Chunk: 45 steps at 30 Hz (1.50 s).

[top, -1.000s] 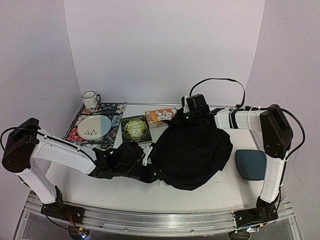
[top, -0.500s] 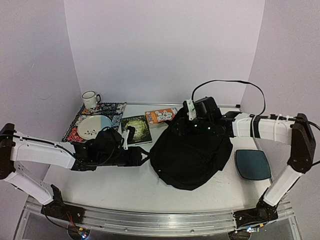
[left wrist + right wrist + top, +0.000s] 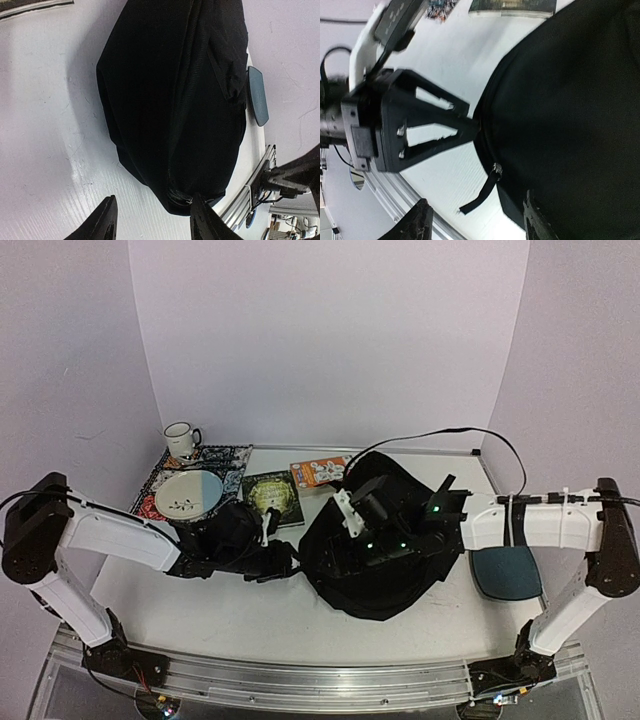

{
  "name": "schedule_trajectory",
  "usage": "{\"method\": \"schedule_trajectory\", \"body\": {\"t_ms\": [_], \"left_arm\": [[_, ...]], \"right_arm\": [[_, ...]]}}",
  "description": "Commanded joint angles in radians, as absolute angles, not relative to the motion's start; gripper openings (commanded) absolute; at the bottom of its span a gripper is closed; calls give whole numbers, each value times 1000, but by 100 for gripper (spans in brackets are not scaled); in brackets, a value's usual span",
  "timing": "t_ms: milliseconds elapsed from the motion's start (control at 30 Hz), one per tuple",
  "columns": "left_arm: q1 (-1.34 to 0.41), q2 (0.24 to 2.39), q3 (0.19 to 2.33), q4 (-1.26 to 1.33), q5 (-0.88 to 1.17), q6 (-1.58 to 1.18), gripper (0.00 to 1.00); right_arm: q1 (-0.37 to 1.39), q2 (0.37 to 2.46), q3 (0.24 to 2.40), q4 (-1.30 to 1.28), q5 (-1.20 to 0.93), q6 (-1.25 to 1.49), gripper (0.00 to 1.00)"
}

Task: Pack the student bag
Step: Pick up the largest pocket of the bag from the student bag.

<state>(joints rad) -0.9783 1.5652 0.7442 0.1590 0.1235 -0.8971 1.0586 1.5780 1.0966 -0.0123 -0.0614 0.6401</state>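
— Where is the student bag (image 3: 390,560)?
— It lies flat on the white surface (image 3: 250,610), near the middle.
— And the left pincer (image 3: 152,200)?
— It is released, low at 9 o'clock of the bag, the tips just beside its edge. I cannot tell if they touch it.
— The right pincer (image 3: 477,215)?
— Also released. It hangs over the black cloth and grasps nothing. A teal pad (image 3: 505,572) lies at 3 o'clock of the bag, a book (image 3: 272,495) at 10 o'clock
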Motion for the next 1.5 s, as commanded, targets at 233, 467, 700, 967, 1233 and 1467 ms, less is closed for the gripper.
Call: {"method": "schedule_trajectory", "body": {"t_ms": [233,467,700,967,1233,1467], "left_arm": [[-977,1638,806,237,217,-946,41],[-979,1648,814,250,230,-950,37],[-980,1655,817,259,236,-953,30],[-979,1659,817,262,235,-951,26],[-979,1666,826,265,225,-934,10],[-916,1623,801,261,195,-890,0]], "right_arm": [[1152,1692,1158,-150,-3,691,59],[1164,1739,1216,-156,22,680,56],[1164,1776,1247,-211,87,700,45],[1166,1766,1227,-243,98,705,29],[1169,1737,1204,-261,93,695,0],[1171,1652,1134,-297,101,693,0]]}}
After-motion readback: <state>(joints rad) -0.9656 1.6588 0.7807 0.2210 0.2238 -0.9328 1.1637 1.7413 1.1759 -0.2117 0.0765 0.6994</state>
